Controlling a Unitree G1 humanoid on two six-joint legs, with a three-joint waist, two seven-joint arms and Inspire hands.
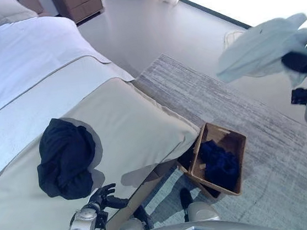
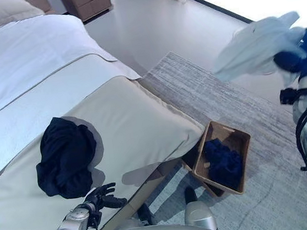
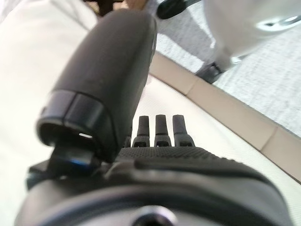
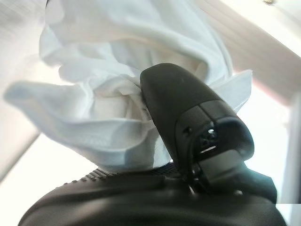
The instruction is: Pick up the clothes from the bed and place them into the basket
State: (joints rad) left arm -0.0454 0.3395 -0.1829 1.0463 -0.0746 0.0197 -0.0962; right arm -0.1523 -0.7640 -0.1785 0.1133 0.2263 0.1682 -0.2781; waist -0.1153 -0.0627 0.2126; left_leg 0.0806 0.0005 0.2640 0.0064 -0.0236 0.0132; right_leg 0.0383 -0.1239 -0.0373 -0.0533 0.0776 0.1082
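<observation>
Grey rug point(image 1: 265, 119) beside bed.

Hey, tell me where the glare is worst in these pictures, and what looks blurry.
Left eye view: daylight washes out the floor's far right corner behind the white garment; the dark garment casts a soft shadow on the bed. Left wrist view: the left hand is soft up close. Right wrist view: bright background, the cloth bunched in the right hand fairly clear.
</observation>
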